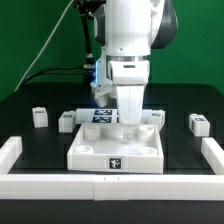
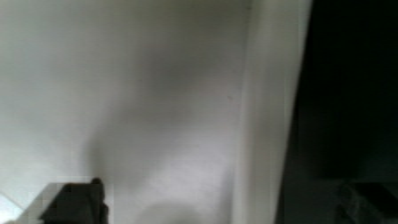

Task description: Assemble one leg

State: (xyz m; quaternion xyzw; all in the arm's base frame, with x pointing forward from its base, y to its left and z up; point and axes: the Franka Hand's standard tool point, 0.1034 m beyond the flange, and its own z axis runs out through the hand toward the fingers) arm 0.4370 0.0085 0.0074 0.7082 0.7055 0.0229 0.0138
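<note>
From my end, the arm stands straight down over the middle of the black counter (image 1: 40,142), and the pincer (image 1: 129,121) sits low at the far edge of the square tabletop panel (image 1: 92,150). The pincer stands wide open and has hold of nothing.

The wrist view shows the two fingers wide apart; a blurred white surface (image 2: 160,110) fills most of it, with a dark strip beside it.

All four legs lie loose on the counter, apart from the pincer:
- The outer left leg (image 1: 38,117) and the inner left leg (image 1: 67,120) are on the exterior view's left of the panel.
- The inner right leg (image 1: 160,117) and the outer right leg (image 1: 198,123) are on its right.

The two inner ones lie just beside the panel's far corners. The marker board (image 1: 98,115) shows behind the panel, partly covered by the arm. A white border rail (image 1: 110,186) runs along the near side
</note>
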